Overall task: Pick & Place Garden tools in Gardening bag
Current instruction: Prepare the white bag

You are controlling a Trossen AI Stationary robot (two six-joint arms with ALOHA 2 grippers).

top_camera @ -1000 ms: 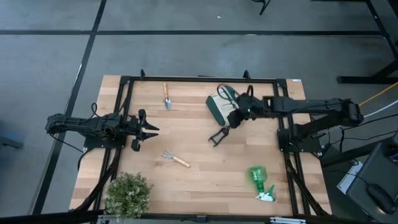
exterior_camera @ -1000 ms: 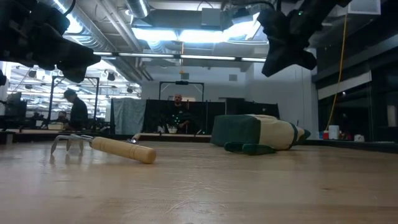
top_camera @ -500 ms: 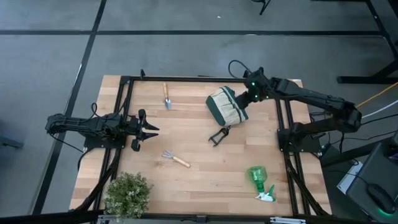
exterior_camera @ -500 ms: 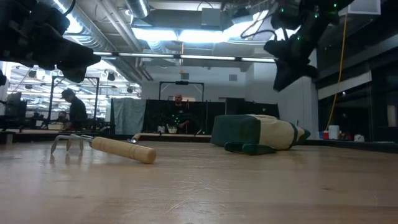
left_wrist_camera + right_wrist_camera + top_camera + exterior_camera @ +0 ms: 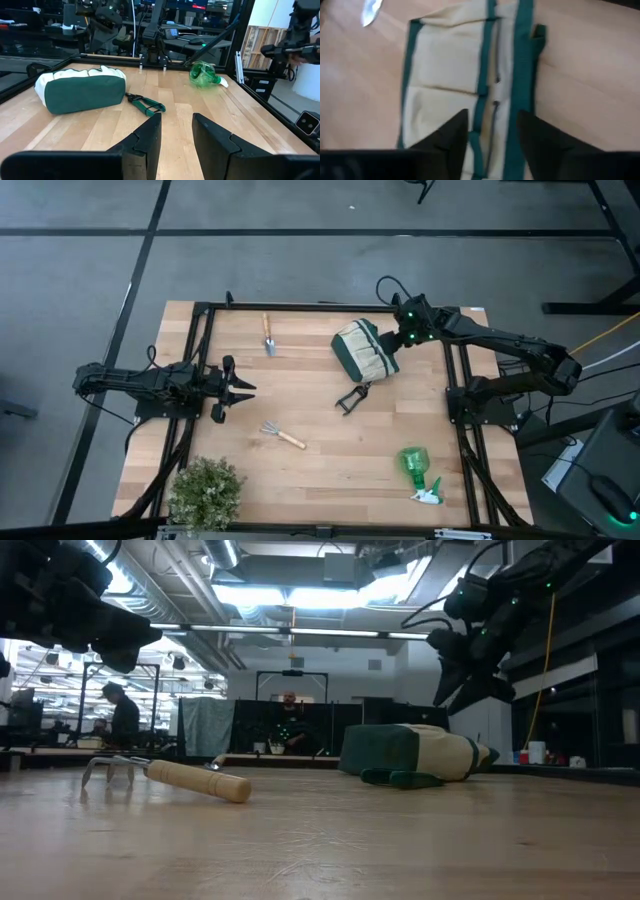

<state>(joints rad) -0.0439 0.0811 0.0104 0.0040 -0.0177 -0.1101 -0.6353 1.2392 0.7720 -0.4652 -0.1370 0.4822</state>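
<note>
On wooden table point(image 5: 330, 470), gardening bag point(image 5: 362, 350) lies on its side beneath right gripper's point(image 5: 492, 131) parted, empty fingers.

Overhead looks straight down, low looks level across; both share the gardening bag point(image 5: 363, 349).

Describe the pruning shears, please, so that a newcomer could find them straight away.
Start at the gardening bag, lying on its side just right of the wooden table's centre. Just in front of it lie the pruning shears, blades touching the bag. They alone are black and green with splayed handles; the trowel and rake have wooden handles.
</note>
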